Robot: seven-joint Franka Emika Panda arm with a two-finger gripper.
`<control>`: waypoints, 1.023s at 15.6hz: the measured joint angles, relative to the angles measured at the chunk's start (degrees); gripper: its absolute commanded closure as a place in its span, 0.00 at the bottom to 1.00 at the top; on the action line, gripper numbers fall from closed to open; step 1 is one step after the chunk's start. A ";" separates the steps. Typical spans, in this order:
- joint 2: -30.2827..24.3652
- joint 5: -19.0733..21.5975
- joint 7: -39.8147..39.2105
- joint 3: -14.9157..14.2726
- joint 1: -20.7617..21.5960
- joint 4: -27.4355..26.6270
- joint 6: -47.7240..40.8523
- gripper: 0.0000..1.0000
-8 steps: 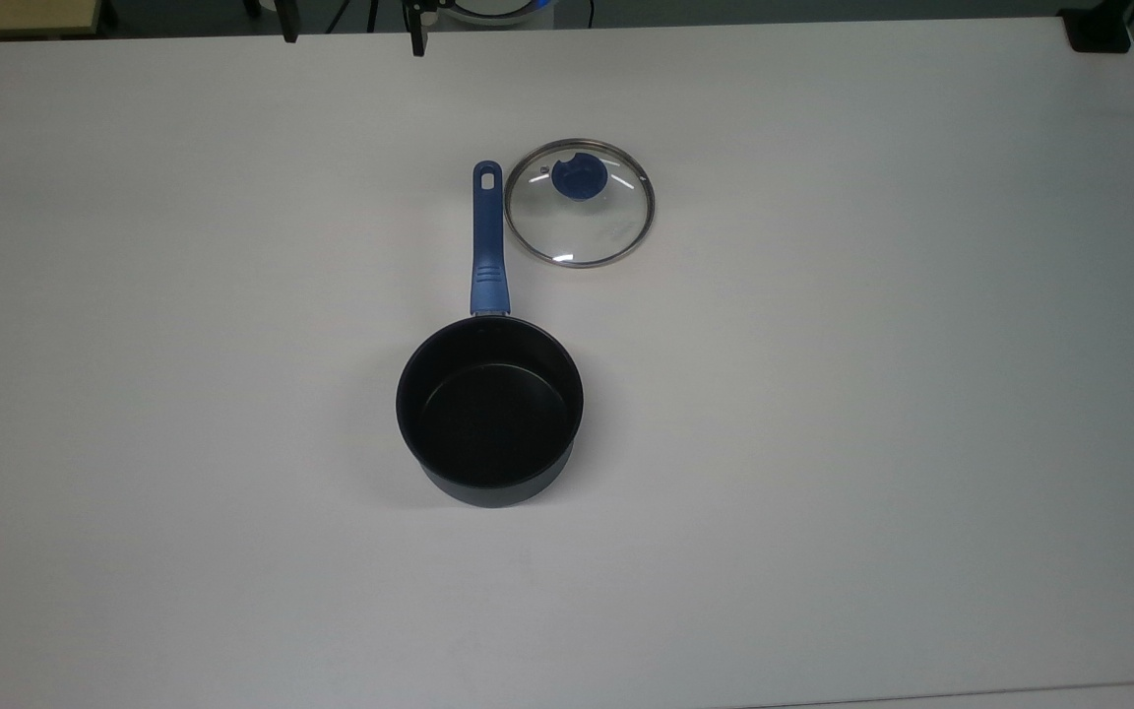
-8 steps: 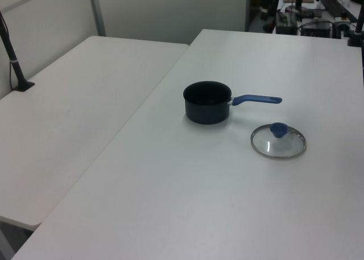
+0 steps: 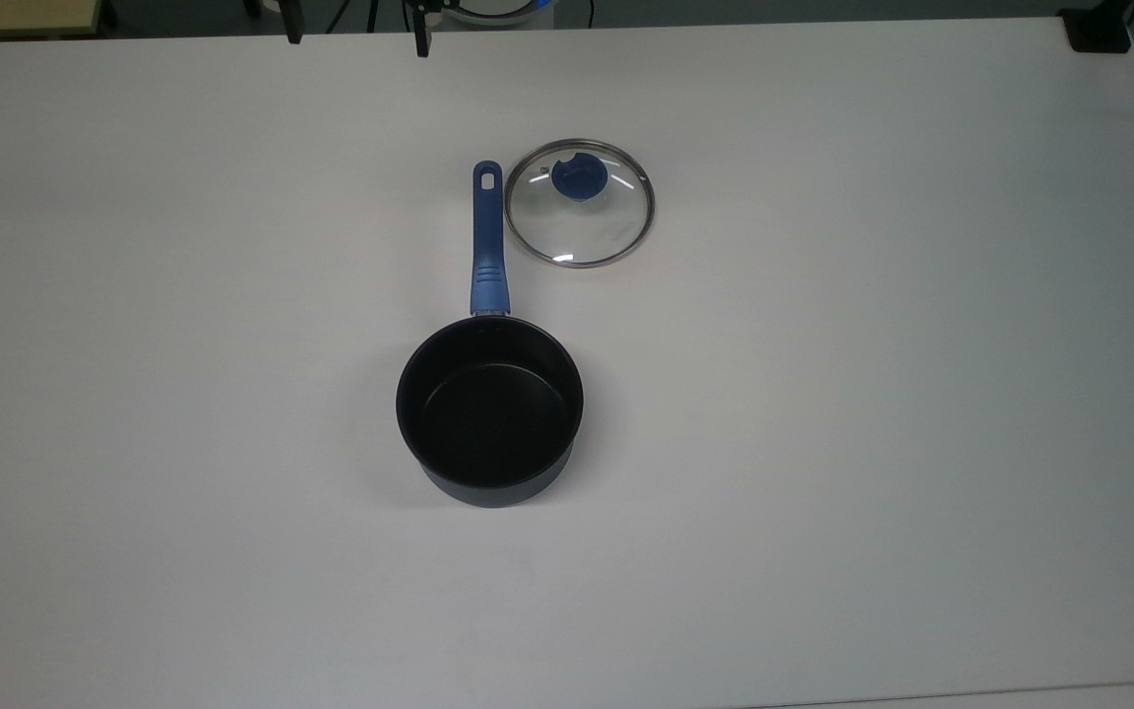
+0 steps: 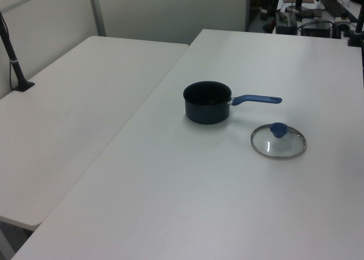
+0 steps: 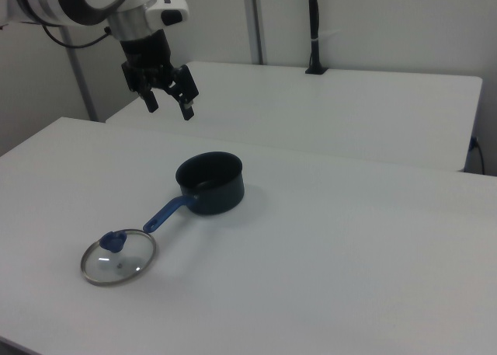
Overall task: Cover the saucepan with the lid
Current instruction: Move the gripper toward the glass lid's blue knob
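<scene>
The saucepan stands upright mid-table, black inside, its blue handle pointing toward the top view's upper edge. The lid lies flat on the table just right of the handle's end in the top view, glass with a steel rim and a blue knob. Both also show in the left view, the saucepan and the lid. In the right view my gripper hangs open and empty in the air, well above and behind the saucepan, far from the lid. Its dark fingertips poke in at the top view's upper edge.
The white table spreads wide around both objects. A second white table adjoins it at the left view's left. A black post stands on the far table in the right view, and a black clamp sits at the top view's upper right corner.
My fingertips at the top view's upper edge have shifted very slightly to the right. The saucepan and the lid have not moved.
</scene>
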 measured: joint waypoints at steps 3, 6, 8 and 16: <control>0.02 0.00 -3.24 -0.01 0.02 -0.19 -2.43 0.00; -0.17 -0.01 -18.35 0.02 0.10 -0.32 -12.64 0.00; -1.16 0.00 -23.38 0.75 0.12 -1.14 -18.61 0.00; -12.98 1.70 -0.81 16.05 0.80 -31.99 0.85 0.00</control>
